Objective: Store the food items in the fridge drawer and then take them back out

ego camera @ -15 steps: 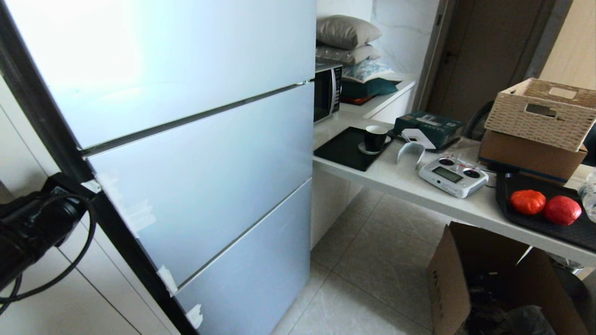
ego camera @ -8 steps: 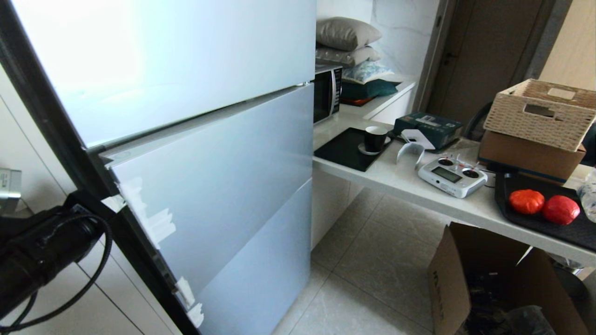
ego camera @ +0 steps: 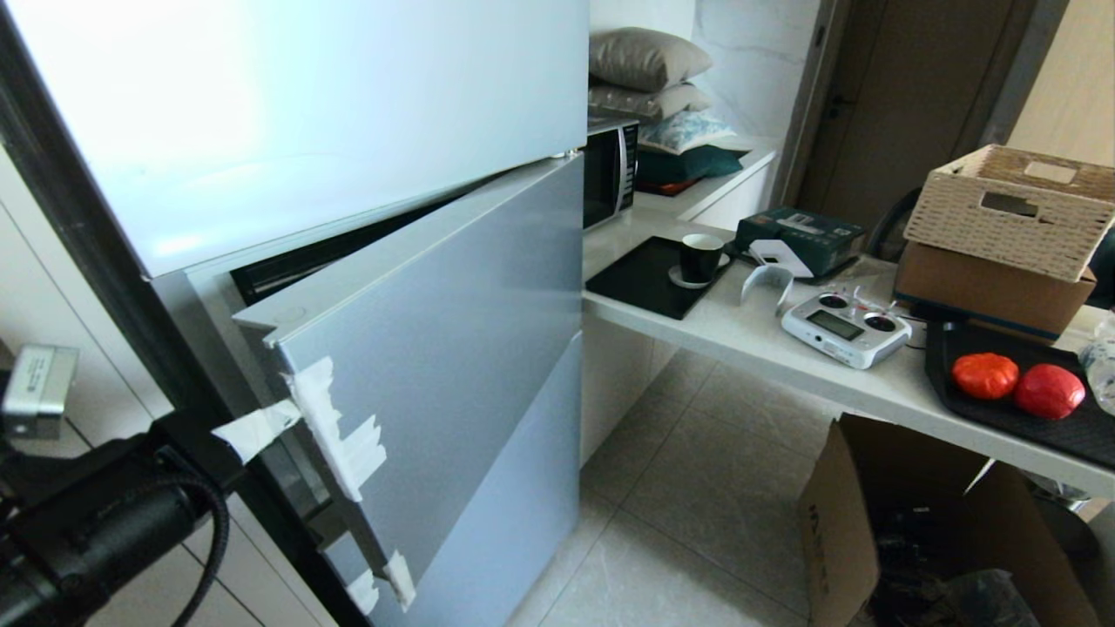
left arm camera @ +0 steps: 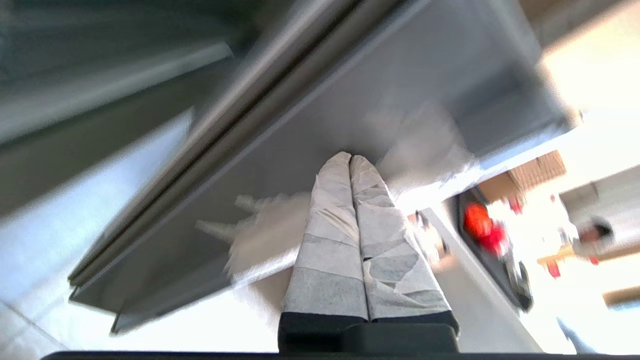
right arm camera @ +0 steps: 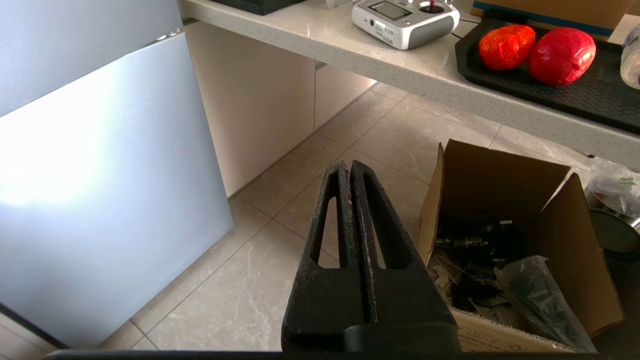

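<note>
Two taped fingers [left arm camera: 370, 235] of the left gripper [left arm camera: 350, 159] press clenched against the middle fridge door [ego camera: 453, 348], ajar at its left edge. The right gripper [right arm camera: 350, 167] hangs clenched over the floor. Far right, tomato [ego camera: 985, 376] and apple [ego camera: 1049, 391] touch on a black tray [ego camera: 1028, 427].

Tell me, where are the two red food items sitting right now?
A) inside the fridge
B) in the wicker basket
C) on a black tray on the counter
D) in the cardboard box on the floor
C: the ribbed orange-red tomato and the deeper red apple lie side by side on the black tray on the counter.
</note>
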Robot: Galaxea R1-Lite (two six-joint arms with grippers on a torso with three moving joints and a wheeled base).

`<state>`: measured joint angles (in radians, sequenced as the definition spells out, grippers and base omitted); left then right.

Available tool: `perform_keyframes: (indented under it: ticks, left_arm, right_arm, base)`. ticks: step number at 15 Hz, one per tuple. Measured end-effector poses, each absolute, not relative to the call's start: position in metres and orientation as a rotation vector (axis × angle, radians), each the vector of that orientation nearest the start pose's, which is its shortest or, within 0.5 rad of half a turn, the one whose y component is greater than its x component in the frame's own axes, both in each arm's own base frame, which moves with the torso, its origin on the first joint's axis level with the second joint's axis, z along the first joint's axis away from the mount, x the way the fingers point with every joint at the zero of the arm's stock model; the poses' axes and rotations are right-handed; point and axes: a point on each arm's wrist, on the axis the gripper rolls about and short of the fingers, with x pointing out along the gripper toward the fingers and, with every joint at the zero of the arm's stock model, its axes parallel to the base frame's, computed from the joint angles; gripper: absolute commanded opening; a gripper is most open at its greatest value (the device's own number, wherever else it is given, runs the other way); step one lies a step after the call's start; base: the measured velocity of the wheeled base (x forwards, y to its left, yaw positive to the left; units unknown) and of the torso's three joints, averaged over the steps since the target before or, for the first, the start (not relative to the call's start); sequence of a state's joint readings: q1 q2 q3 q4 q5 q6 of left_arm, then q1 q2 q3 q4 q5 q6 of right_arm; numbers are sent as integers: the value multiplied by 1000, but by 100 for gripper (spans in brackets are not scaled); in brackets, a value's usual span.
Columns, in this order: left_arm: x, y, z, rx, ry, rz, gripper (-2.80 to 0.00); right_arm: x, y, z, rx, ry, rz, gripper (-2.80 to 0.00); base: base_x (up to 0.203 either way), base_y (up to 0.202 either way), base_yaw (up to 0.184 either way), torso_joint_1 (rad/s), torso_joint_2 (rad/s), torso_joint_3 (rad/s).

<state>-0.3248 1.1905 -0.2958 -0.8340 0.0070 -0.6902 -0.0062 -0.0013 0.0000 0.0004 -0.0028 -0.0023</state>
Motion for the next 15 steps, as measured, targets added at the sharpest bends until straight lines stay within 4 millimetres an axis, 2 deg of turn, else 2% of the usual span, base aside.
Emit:
perform_keyframes:
  ticks: [3,6,8,12,15]
  left_arm:
    - [130,-60,177,-694,228,-428,-280]
    - [106,-58,176,-797,309,-586,-280]
    - [98,-54,175,-795,323,-594,-280]
    - [97,-49,188,-632,162,-509,-280]
    - [95,-46,197,-380,29,-443,-280]
  right_arm:
    - [-23,0,75,-3,-1,-9,-280]
    - [-23,0,75,-3,-1,-9,-280]
    - [-23,0,75,-3,-1,-9,-280]
    - [-23,0,75,-3,-1,-9,-280]
    - [-23,0,75,-2,-1,-9,-280]
  base:
    - [0,0,0,0,0,0]
    - [0,0,0,0,0,0]
    - [0,0,0,0,0,0]
    - [0,0,0,0,0,0]
    - [0,0,0,0,0,0]
